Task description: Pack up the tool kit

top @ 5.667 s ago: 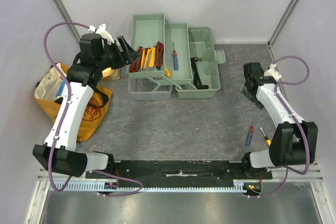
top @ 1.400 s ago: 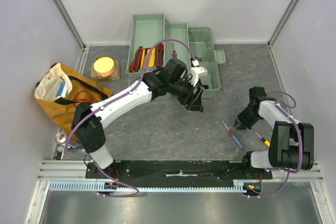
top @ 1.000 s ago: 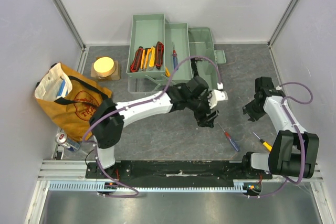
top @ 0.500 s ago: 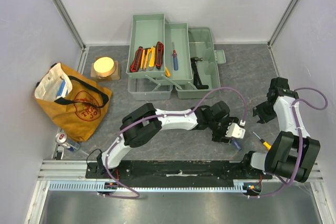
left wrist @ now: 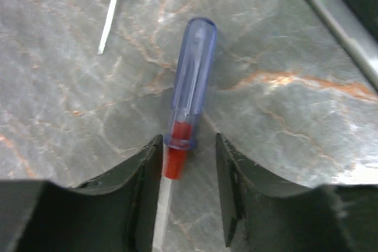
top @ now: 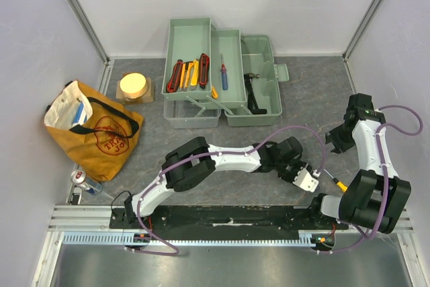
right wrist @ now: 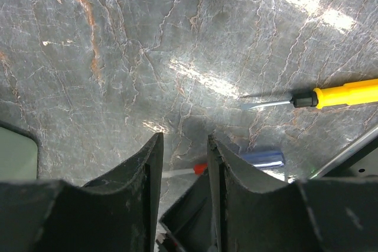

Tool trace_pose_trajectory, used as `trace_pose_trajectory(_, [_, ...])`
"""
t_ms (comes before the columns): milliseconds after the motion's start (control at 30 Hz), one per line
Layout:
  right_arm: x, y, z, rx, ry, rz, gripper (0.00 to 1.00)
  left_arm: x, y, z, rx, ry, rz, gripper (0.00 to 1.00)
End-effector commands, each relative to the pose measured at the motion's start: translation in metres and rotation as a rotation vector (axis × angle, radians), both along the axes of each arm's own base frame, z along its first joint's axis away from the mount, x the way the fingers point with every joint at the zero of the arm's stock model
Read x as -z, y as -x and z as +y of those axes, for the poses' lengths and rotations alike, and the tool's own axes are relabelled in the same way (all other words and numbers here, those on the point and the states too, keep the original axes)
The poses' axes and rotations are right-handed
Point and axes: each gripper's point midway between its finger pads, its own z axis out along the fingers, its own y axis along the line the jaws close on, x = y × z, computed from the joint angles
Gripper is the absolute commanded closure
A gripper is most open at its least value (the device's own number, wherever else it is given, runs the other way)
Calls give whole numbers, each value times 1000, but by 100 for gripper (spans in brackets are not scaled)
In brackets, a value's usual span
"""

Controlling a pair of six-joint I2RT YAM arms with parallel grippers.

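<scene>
Left wrist view: the left pincer (left wrist: 189,141) is low over a grey marbled tabletop (left wrist: 283,146). Its two black fingers are partly apart and straddle a screwdriver with a clear blue plastic handle (left wrist: 192,81), just where a red collar meets the metal shaft. One finger is close against the collar. Bare table shows between the handle and the other finger, so the grip is not closed. Just beyond the handle's far end, off to one side, lies the metal blade of a yellow-handled screwdriver (left wrist: 106,25). Overhead, the pale sage-green plastic toolbox (top: 259,52) stands open well away from this pincer, toward the back wall, with red, yellow and blue tools in its trays. The right pincer (right wrist: 184,146) hovers near, over bare table, its fingers narrowly apart with nothing between them.
</scene>
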Motion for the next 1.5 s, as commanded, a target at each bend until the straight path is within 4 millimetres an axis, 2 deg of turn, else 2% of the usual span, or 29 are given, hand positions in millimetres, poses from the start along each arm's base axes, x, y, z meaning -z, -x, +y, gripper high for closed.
trace_pose_trajectory(0, [-4,-1,0,-2,-1,-20,58,33,22,34,74,-215,3,58])
trace_pose_trajectory(67, [-3,-3,0,0,-4,-25,58,36,27,39,71,-259,37,64])
trace_pose_trajectory(200, [-3,-6,1,1,-12,-36,58,43,30,46,61,-320,72,64])
trace_pose_trajectory(400, [-2,-5,4,9,-22,-37,58,55,28,53,26,-401,98,49])
trace_pose_trajectory(533, [-2,-3,5,17,-27,-40,58,64,29,60,12,-459,116,47])
trace_pose_trajectory(567, [-1,-3,5,17,-28,-39,58,67,30,62,9,-470,121,49])
trace_pose_trajectory(633, [-1,-4,6,17,-33,-37,58,69,31,65,4,-486,133,61])
trace_pose_trajectory(700, [0,-4,5,19,-35,-33,58,70,33,67,-1,-501,143,81])
trace_pose_trajectory(733, [0,-5,5,18,-32,-32,58,69,33,67,-4,-504,144,96])
trace_pose_trajectory(867, [-1,-5,1,31,-15,-32,58,65,21,68,-54,-506,101,98])
trace_pose_trajectory(967, [-3,-6,-3,48,-7,-41,58,61,-5,76,-160,-529,-3,98])
trace_pose_trajectory(1067, [-10,-11,-8,58,7,-62,58,37,-23,89,-228,-495,2,98])
trace_pose_trajectory(1200, [-19,-19,-16,72,30,-95,57,-12,-43,111,-300,-385,30,98])
trace_pose_trajectory(1333, [-19,-23,-17,90,15,-115,57,-58,-62,133,-366,-302,29,98])
trace_pose_trajectory(1467, [-18,-30,-15,102,-8,-139,57,-106,-92,152,-472,-202,27,98])
